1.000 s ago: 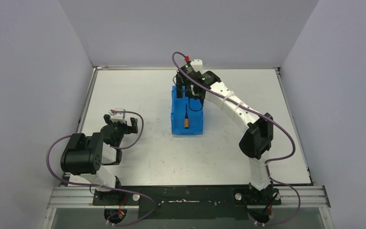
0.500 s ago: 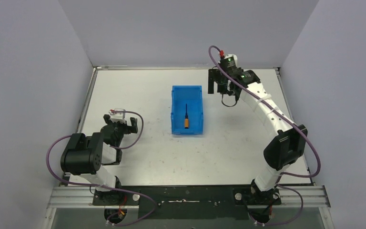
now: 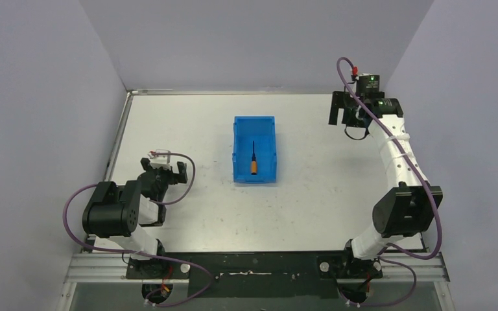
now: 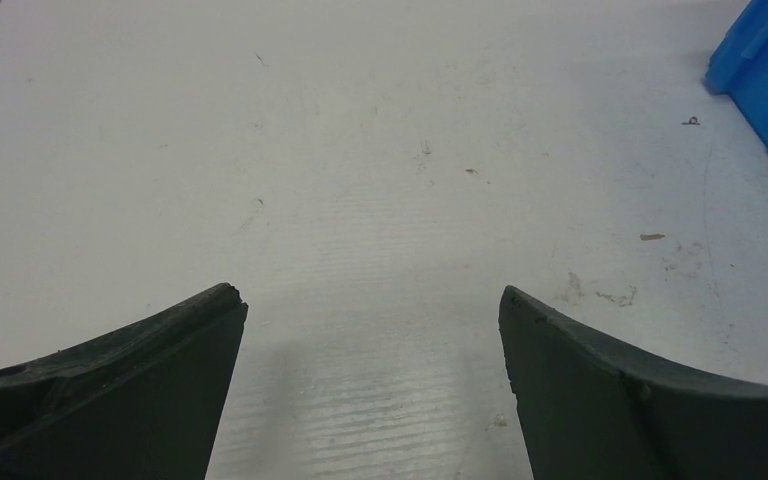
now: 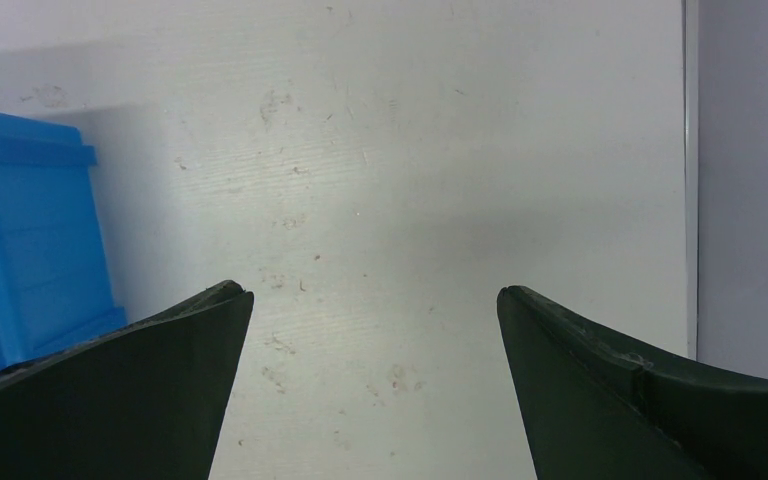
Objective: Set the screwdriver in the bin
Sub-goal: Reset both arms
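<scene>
1. A white desk (image 3: 188, 123) is seen from above, closed in by pale grey walls (image 3: 39, 97) on three sides, with two robot arms bolted side by side at its near edge
2. A bright blue bin (image 3: 238, 152), open at the top, stands near the middle of the desk, its long sides running from near to far
3. The screwdriver (image 3: 253, 159) lies flat inside the bin, on its floor and along its length. Its orange handle is toward the near end and its thin black shaft points to the far end
4. The left arm (image 3: 113, 210) is folded low at the near left of the desk. The left fingers (image 3: 164, 172) sit just above the desk surface, well apart from the bin and on its left
5. In the left wrist view, the two dark fingers are spread wide and hold nothing, with only bare, lightly scuffed desk between them. A corner of the bin shows at the upper right edge of that view
6. The right arm (image 3: 395, 155) stretches up toward the far right corner of the desk. The right fingers (image 3: 342, 111) hang above the desk there, well apart from the bin and on its right, near the right-hand wall
7. In the right wrist view, these fingers are also spread wide and empty, with bare desk between them. The bin shows at the left edge of that view, and the desk's right edge and the wall run down the right side
</scene>
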Motion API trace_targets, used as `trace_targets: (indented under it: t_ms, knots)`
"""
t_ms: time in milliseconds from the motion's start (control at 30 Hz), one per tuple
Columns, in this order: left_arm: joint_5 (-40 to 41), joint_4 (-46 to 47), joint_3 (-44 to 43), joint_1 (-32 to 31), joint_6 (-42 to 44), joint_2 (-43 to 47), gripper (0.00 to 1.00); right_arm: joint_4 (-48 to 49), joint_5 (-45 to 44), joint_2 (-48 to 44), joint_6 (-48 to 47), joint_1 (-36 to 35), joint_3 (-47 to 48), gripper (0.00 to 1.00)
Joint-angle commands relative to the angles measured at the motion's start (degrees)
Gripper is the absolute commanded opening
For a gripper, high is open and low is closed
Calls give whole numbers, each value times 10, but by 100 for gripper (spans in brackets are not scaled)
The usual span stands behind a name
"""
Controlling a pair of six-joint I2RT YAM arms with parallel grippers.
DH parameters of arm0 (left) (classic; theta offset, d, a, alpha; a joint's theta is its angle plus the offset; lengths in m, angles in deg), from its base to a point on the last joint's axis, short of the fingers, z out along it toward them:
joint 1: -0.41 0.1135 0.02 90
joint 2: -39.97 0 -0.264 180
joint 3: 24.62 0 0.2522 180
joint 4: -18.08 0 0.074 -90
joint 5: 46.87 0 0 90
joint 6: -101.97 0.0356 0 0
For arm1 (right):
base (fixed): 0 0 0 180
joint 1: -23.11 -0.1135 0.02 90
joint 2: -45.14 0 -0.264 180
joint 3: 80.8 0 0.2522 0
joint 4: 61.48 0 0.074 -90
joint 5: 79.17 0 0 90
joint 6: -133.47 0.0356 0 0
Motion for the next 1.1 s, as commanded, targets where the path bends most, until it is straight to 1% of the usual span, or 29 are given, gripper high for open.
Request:
trace_targets:
  t_ms: [0, 233, 1067]
  knots:
    - [5, 48, 11, -3, -1, 13, 97, 24, 34, -35, -28, 15, -9, 100]
    - [6, 79, 29, -7, 4, 13, 97, 36, 35, -47, -33, 17, -25, 100]
    - [1, 53, 17, -8, 8, 14, 97, 43, 27, -45, -27, 23, -17, 100]
